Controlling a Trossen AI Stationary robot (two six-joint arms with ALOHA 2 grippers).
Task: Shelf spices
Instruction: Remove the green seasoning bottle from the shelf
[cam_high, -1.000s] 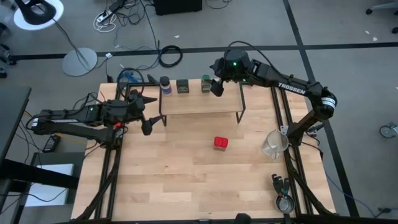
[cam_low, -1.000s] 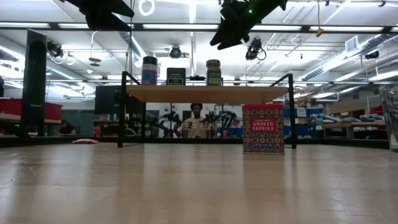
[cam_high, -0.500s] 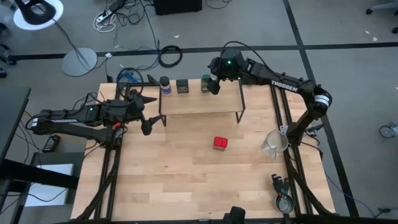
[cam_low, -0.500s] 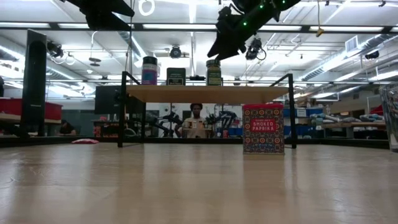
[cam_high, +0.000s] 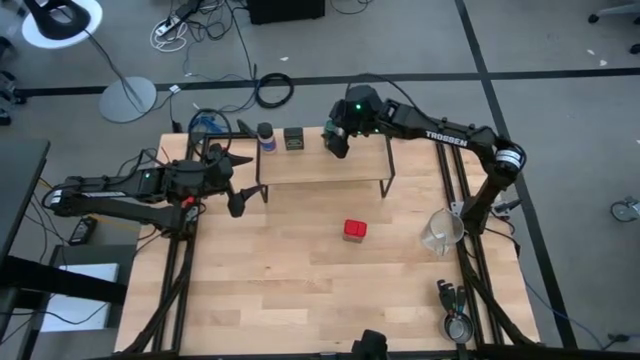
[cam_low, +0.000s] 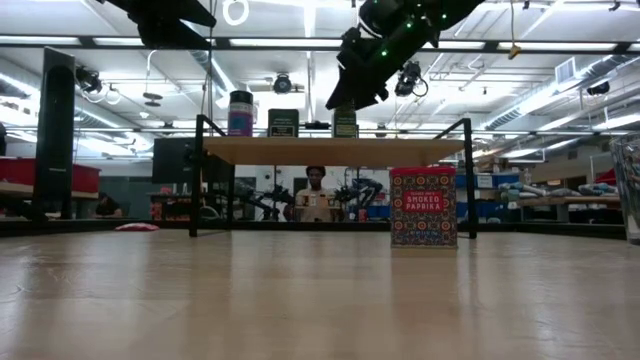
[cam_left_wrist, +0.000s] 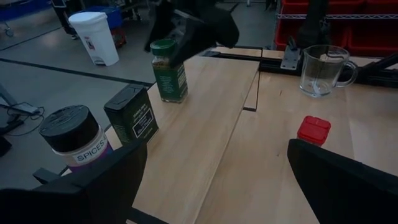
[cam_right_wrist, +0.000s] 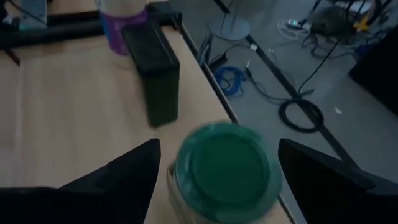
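Three spices stand in a row on the shelf along its far edge: a black-capped jar, a dark olive tin and a green jar. My right gripper is open and hangs just above the green jar, one finger on either side of its lid, apart from it. The red tin stands on the table in front of the shelf. My left gripper is open and waits off the shelf's left end.
A glass measuring cup stands near the table's right edge. Small metal cups lie at the near right corner. The shelf's black legs rise from the table. A person shows in the room beyond.
My right gripper has moved along the shelf's far edge toward the table's left and has come down over the green jar. The spices and my left arm have kept still.
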